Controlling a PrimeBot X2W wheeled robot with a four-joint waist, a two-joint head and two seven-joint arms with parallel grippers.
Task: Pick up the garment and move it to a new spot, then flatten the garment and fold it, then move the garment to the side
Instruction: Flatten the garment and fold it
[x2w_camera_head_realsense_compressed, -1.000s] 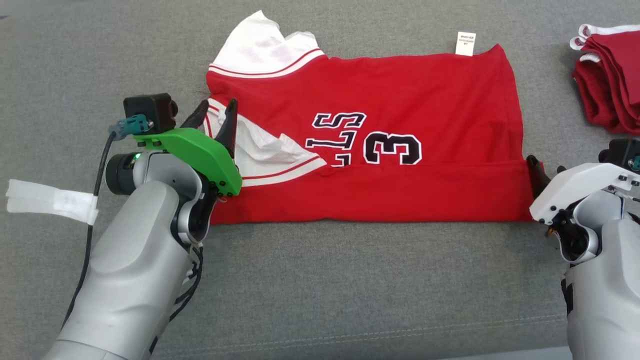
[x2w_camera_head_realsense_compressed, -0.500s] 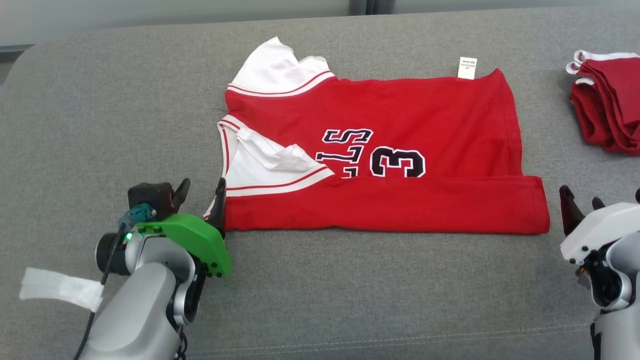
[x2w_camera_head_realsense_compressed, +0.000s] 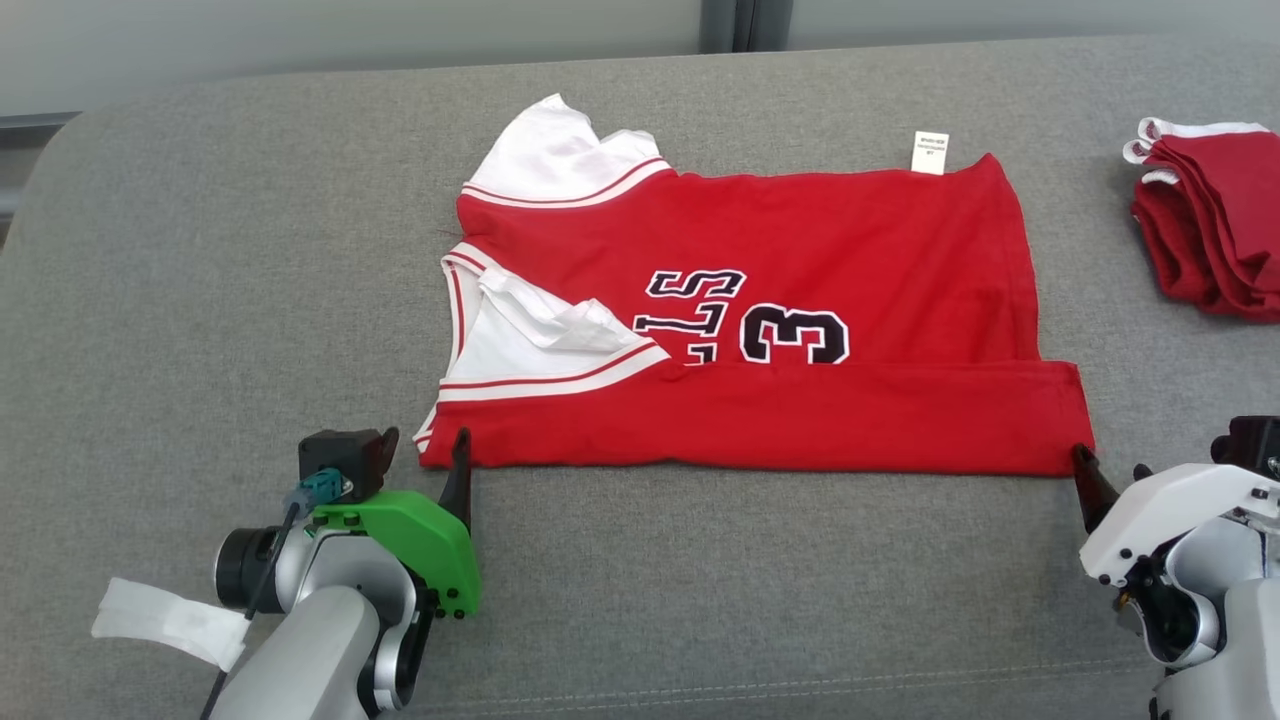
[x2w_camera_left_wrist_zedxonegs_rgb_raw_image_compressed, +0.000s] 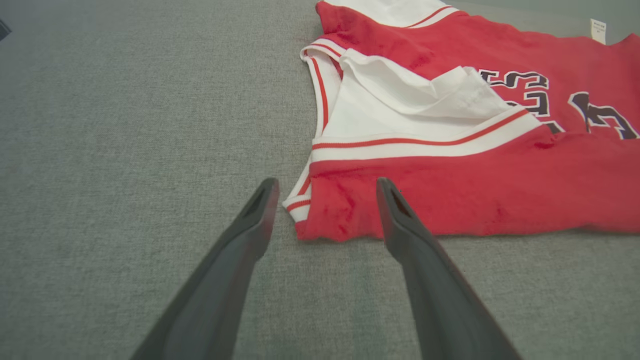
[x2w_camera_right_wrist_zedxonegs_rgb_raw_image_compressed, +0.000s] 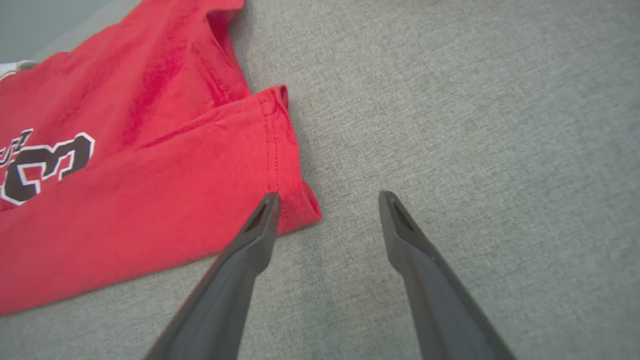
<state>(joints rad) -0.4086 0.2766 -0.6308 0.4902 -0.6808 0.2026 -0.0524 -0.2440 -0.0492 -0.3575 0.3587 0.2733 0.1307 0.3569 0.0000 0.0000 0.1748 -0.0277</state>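
Note:
The garment (x2w_camera_head_realsense_compressed: 760, 300) is a red jersey with white trim and a black "3". It lies flat on the grey cushion (x2w_camera_head_realsense_compressed: 250, 300), its near long edge folded up over the number. My left gripper (x2w_camera_head_realsense_compressed: 425, 450) stands open just short of the near left corner. In the left wrist view that gripper (x2w_camera_left_wrist_zedxonegs_rgb_raw_image_compressed: 326, 186) frames the corner of the jersey (x2w_camera_left_wrist_zedxonegs_rgb_raw_image_compressed: 450, 200) without holding it. My right gripper (x2w_camera_head_realsense_compressed: 1112, 475) is open at the near right corner. The right wrist view has its left fingertip (x2w_camera_right_wrist_zedxonegs_rgb_raw_image_compressed: 267, 205) at the hem corner of the jersey (x2w_camera_right_wrist_zedxonegs_rgb_raw_image_compressed: 125, 200), with nothing gripped.
A pile of folded red garments (x2w_camera_head_realsense_compressed: 1215, 230) sits at the far right. A white tape tag (x2w_camera_head_realsense_compressed: 165, 620) hangs from the left arm's cable. The cushion's back edge (x2w_camera_head_realsense_compressed: 300, 85) meets a pale wall. Bare grey fabric lies left of and in front of the jersey.
My left gripper opened, moved away from the white armhole area and drew back to the near left corner. The right gripper also pulled back slightly. The head view tilted up.

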